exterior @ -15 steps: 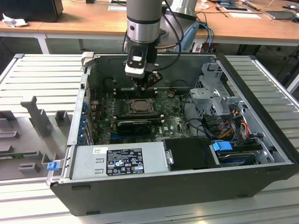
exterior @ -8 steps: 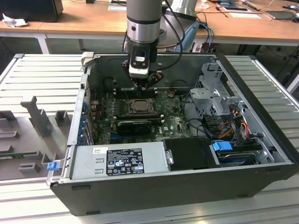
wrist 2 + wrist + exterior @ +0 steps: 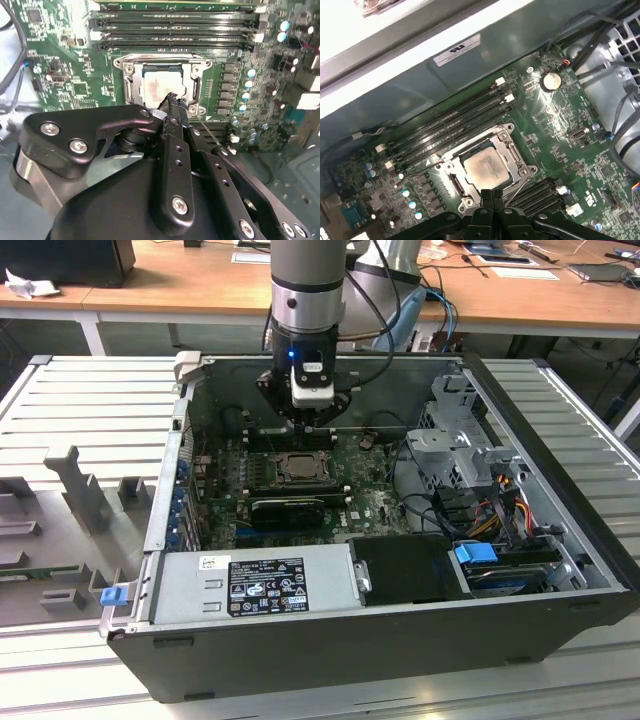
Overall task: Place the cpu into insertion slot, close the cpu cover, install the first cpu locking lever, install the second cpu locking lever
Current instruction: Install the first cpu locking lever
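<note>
**Robot arm (image 3: 305,300) hangs over the insertion slot (image 3: 451,184) in an opened computer case (image 3: 380,650) on the grey desk (image 3: 90,400).**
The jaws are closed narrow, tips together, just above the cpu (image 3: 485,165), which lies flat in that slot at the middle of the green board (image 3: 560,115), beside the memory slots (image 3: 445,125). The cpu cover (image 3: 514,150) lies down around it.

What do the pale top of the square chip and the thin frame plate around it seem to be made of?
The pale flat square cpu looks metal-topped: matt silvery-grey, with dull brownish patches. The thin silvery cpu cover framing it looks like bare sheet metal, judging by bright glints on its edges.
</note>
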Robot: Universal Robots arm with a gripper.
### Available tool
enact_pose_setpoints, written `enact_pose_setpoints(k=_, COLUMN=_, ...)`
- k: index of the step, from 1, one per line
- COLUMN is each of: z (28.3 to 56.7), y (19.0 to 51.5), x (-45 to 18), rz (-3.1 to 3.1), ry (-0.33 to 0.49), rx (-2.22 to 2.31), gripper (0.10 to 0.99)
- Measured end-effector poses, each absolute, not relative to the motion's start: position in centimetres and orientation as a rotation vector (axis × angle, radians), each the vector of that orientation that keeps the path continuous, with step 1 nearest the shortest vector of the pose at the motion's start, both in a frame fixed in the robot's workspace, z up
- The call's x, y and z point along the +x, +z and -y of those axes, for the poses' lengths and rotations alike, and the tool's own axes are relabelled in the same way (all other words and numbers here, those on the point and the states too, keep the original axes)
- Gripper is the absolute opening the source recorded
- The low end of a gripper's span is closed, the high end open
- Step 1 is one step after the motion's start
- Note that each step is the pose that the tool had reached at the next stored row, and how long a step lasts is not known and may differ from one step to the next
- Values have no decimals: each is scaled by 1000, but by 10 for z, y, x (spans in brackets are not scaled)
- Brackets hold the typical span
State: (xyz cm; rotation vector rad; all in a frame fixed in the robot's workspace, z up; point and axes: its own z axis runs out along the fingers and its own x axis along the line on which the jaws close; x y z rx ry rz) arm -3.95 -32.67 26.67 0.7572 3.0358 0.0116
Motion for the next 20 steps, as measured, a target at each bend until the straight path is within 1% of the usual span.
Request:
enact_pose_setpoints(k=8, z=327, y=266, x=-40, rz=-3106, ry=14, rx=384, gripper=106)
enact_pose_setpoints(k=13, z=327, y=266, x=-49, rz=-3114, ry=17, rx=317, gripper=106)
enact_pose_setpoints(k=20, z=327, y=264, x=-52, rz=-3129, ry=19, rx=113, gripper=106)
